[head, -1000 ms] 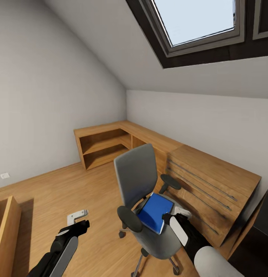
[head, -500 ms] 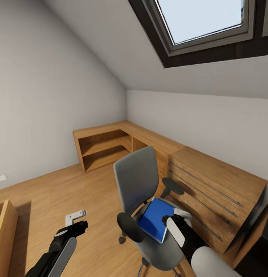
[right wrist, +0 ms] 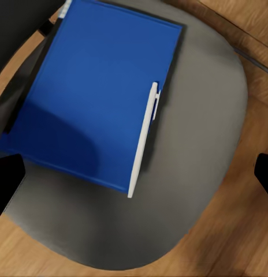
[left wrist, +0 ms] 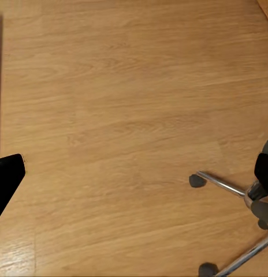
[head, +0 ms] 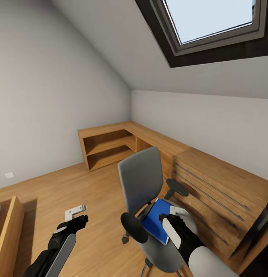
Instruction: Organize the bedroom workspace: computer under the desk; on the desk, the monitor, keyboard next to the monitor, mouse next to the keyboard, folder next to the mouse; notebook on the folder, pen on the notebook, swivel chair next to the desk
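Your right gripper point(right wrist: 134, 173) hangs with jaws spread over the folder point(right wrist: 93, 92) lying on the swivel chair point(head: 149, 200) seat, pen point(right wrist: 143, 138) on it; your left gripper point(head: 76, 215) jaws spread above the floor point(left wrist: 128, 115).

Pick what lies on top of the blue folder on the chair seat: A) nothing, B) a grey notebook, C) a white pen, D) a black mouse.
C: in the right wrist view a white pen lies along one edge of the blue folder, which rests on the grey seat of the swivel chair.
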`<state>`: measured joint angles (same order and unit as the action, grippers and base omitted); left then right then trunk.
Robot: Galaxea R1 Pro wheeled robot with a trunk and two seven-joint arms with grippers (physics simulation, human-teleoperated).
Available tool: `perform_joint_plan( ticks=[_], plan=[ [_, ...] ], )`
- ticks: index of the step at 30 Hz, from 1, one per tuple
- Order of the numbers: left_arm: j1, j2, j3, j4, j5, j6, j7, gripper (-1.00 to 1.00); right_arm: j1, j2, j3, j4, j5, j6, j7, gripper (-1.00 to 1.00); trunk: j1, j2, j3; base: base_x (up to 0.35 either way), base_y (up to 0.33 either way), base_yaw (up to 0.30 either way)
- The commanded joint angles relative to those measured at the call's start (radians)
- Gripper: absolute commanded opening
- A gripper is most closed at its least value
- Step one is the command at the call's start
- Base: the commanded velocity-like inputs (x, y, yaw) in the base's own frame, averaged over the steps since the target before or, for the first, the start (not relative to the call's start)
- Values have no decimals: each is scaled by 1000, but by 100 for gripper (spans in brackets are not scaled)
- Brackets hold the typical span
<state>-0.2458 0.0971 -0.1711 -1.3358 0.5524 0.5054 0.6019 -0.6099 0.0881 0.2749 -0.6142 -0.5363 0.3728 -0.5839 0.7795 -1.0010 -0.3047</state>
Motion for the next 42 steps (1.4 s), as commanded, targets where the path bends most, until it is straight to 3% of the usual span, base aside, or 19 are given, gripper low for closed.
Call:
perform_joint_plan(
  ticks=[1,20,25,42],
  plan=[
    [-1,1,-3,-1,9,1,10,100,-1,-1,4,-3,-7,4,-8,100,0,-1,-1,0,0,155],
    [-1,1,-2,0,10,2,12,100,-1,-10,0,-3,-1,0,1,100,69,-127,-58,0,0,25],
    [-1,1,-2,0,11,2,12,100,-1,-17,0,4,-1,-47,20,100,88,-162,-73,0,0,0],
    [-1,1,-4,2,11,2,12,100,-1,-24,-2,8,-3,-55,22,100,153,-281,-127,0,0,0]
  ],
)
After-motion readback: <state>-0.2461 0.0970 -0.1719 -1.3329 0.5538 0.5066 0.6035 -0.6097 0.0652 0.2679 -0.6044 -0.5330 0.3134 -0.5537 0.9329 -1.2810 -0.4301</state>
